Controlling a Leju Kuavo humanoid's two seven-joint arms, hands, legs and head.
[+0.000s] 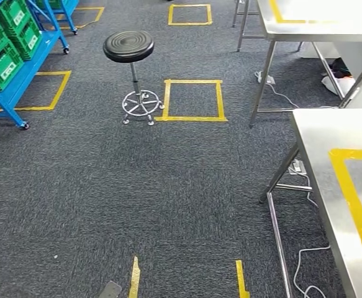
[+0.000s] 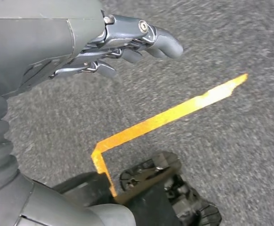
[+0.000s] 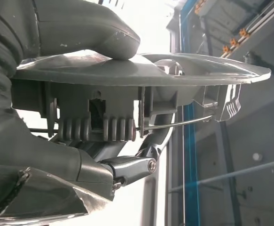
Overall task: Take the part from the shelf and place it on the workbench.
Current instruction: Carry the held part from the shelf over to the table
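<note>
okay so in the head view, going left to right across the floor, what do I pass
Blue shelf with green bins → black round stool → yellow tape square on the carpet → steel workbench marked with yellow tape at the right edge.

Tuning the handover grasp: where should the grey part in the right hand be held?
Probably the wide middle of the grey part, across its flat face: thumb on the smooth side, fingers under the ribbed side, as the right hand holds it. Avoid the thin tapered end and the slim metal rod; both look flimsy.
</note>
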